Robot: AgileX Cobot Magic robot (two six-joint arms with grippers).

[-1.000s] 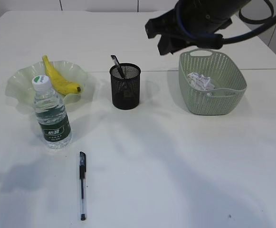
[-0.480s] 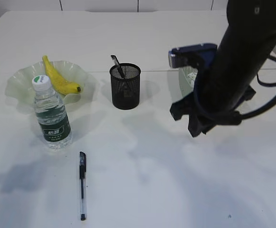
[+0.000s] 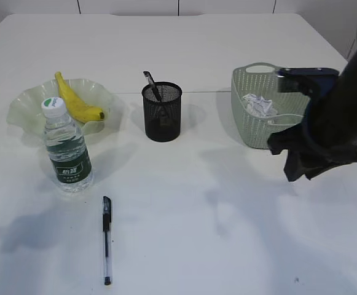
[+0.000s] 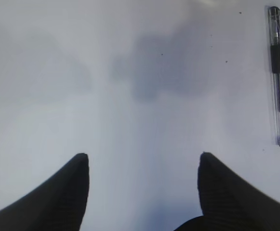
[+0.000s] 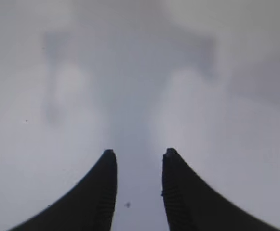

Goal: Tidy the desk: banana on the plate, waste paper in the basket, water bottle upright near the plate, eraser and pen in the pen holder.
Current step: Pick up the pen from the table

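Observation:
The banana (image 3: 78, 101) lies in the wavy pale green plate (image 3: 24, 109) at the back left. Just in front of it the water bottle (image 3: 67, 149) stands upright. A pen (image 3: 107, 239) lies loose on the desk near the front; the left wrist view shows it as well (image 4: 277, 72), to the right of my open, empty left gripper (image 4: 142, 161). The black mesh pen holder (image 3: 161, 114) has another pen (image 3: 150, 83) sticking out of it. The waste paper (image 3: 259, 104) sits in the basket (image 3: 255, 132). My right gripper (image 5: 140, 154) (image 3: 296, 167) hangs open and empty over bare desk. The eraser is out of view.
My right arm (image 3: 341, 117) covers the basket's right end. The white desk (image 3: 215, 246) stretches bare between the loose pen and the right arm. A seam runs across the desk behind the holder.
My right arm has swung from above the basket's back left down and to the right, and now hangs in front of the basket's right end. Nothing on the desk has moved.

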